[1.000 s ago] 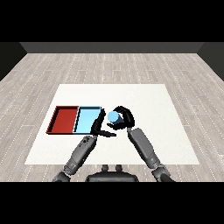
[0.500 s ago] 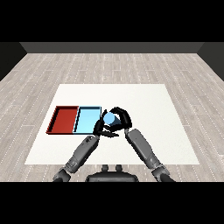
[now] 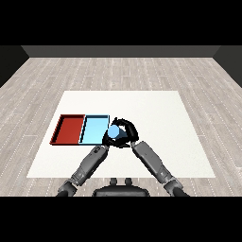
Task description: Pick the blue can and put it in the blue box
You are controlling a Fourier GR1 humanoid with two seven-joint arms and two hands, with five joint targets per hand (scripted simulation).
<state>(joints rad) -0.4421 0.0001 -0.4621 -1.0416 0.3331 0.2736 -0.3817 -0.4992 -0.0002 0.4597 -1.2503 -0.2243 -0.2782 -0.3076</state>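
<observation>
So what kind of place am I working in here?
Likely a bare test room: a white table on grey plank flooring, holding only a red tray, a light blue tray and a blue can.

A white desk (image 3: 156, 108) stands on a floor (image 3: 142, 71) of pale grey wood-look planks that run across the room. Beyond the desk's far edge, a dark wall (image 3: 121, 51) closes off the back of the room as a low charcoal band. Light falls evenly, with the desk top the brightest surface.
</observation>
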